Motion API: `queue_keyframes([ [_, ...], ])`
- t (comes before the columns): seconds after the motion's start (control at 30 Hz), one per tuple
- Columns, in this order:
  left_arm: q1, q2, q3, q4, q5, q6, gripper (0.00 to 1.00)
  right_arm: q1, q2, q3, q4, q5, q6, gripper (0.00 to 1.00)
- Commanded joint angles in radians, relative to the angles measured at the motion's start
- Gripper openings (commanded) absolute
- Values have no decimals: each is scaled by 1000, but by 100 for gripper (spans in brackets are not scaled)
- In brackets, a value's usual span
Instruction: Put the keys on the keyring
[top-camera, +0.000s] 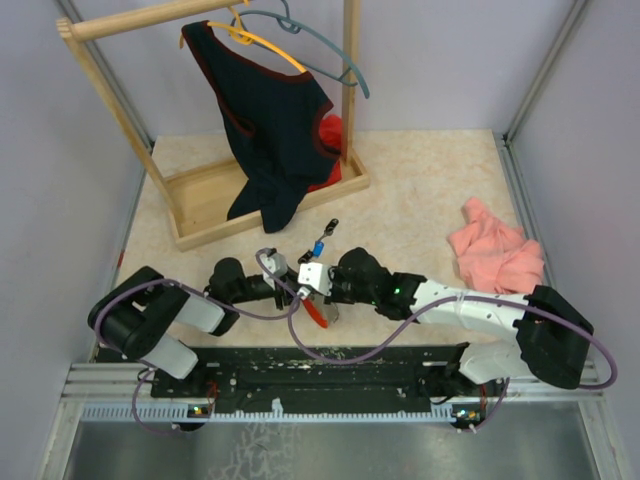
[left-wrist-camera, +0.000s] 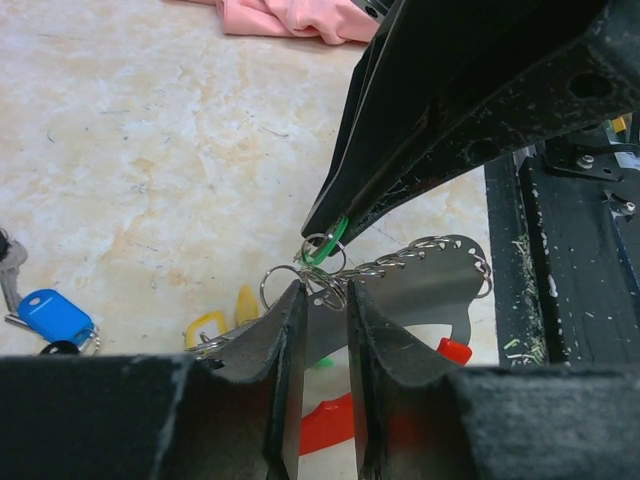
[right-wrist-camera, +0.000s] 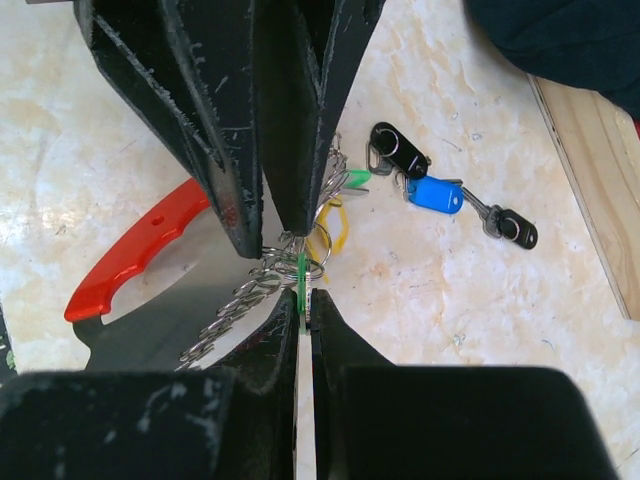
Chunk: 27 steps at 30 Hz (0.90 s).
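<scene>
tabletop's (top-camera: 420, 190) near edge: right gripper (right-wrist-camera: 305, 300) pinches green key (right-wrist-camera: 300, 275).

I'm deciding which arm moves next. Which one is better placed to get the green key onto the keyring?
Right, probably. The right gripper is shut on the green key, right at the small wire rings of the keyring. The left gripper stands open beside them, seemingly holding nothing.

Bright, even overhead light, soft faint shadows; close dark foreground in both wrist views is slightly blurred, elsewhere sharp
</scene>
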Motion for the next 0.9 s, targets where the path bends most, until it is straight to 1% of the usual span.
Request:
queue_keyframes([
  [0.0, -13, -49, 17, -82, 1, -17, 29, 14, 2, 81, 41, 30, 6, 0],
  [0.13, -28, -109, 28, -214, -46, -10, 30, 20, 4, 91, 41, 44, 19, 0],
  [0.23, -37, -137, 30, -263, -82, -11, 31, 25, 5, 93, 43, 47, 23, 0],
  [0.4, -43, -127, 42, -262, -128, -15, 31, 35, 5, 95, 43, 41, 27, 0],
  [0.6, -43, -102, 45, -214, -164, -53, 27, 45, 4, 96, 36, 33, 30, 0],
  [0.67, -43, -99, 43, -201, -163, -59, 25, 47, 7, 97, 31, 29, 31, 0],
  [0.77, -43, -93, 45, -199, -156, -55, 14, 49, 7, 98, 25, 27, 31, 0],
  [0.87, -43, -88, 43, -187, -153, -54, 9, 49, 7, 99, 14, 23, 29, 0],
])
